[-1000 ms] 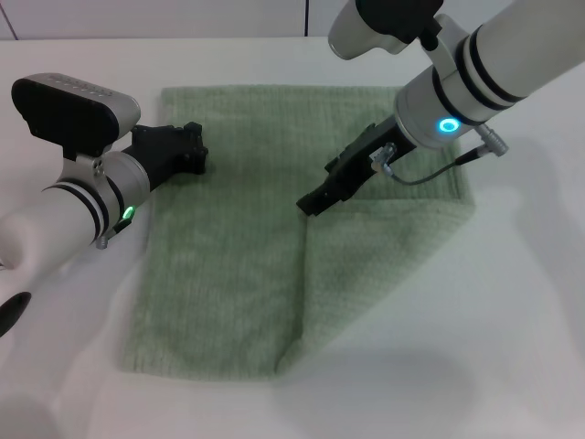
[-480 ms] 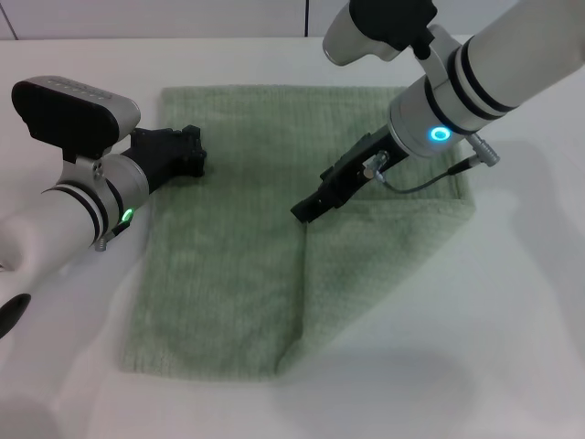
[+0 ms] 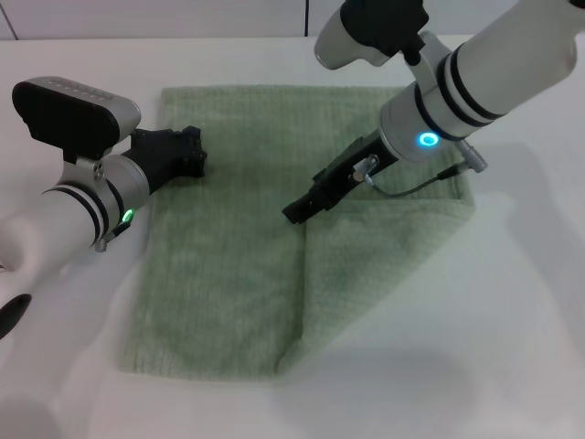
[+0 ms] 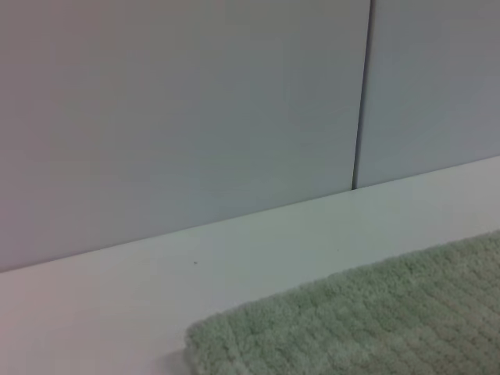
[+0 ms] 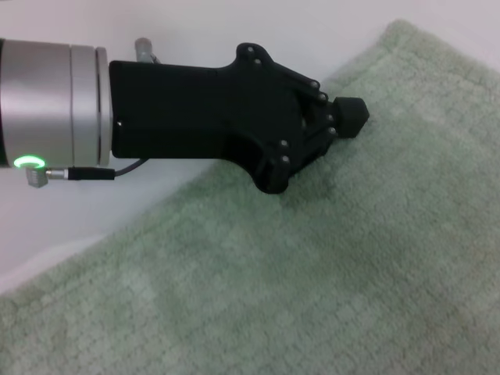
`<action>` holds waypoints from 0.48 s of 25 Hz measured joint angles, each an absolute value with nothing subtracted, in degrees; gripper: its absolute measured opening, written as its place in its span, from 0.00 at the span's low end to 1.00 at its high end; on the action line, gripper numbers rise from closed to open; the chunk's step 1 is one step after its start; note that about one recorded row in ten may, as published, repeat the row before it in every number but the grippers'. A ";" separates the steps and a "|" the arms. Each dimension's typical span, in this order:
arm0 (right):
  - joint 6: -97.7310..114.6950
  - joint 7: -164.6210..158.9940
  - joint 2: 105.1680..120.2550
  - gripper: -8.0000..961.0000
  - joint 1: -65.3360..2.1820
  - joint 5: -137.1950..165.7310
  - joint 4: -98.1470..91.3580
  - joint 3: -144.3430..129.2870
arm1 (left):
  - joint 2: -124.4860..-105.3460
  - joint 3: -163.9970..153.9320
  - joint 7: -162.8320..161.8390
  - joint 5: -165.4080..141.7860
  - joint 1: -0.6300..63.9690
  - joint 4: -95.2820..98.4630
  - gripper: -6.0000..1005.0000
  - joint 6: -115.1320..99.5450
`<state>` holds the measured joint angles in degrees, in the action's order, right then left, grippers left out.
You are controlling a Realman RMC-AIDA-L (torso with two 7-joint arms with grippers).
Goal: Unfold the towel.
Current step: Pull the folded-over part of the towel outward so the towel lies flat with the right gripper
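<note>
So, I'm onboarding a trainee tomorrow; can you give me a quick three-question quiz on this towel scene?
1. True or false: the towel lies fully unfolded.
2. Which gripper has its tip at the folded flap's edge near the towel's middle: A) left gripper B) right gripper?
3. Fill in: the left gripper rests at the towel's ___ edge.

Key: 1 false, a folded layer covers its right side; 2 B; 3 left.

The towel point(image 3: 238, 247), a pale sage-green ribbed terry cloth, is lying flat on the white table point(image 3: 512, 347), its right part folded over in a second layer, the fold's edge running down the towel's middle.
</note>
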<state>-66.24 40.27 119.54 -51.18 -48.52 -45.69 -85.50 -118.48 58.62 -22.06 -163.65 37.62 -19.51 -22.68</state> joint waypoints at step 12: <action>-63.76 39.79 119.62 0.77 -52.82 -50.45 -41.63 -87.86 | -118.46 58.62 -21.97 -163.65 37.27 -19.77 0.05 -22.85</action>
<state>-63.76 39.79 119.62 -52.82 -50.45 -41.63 -87.86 -118.46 58.62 -21.97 -163.65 37.27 -19.77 -22.85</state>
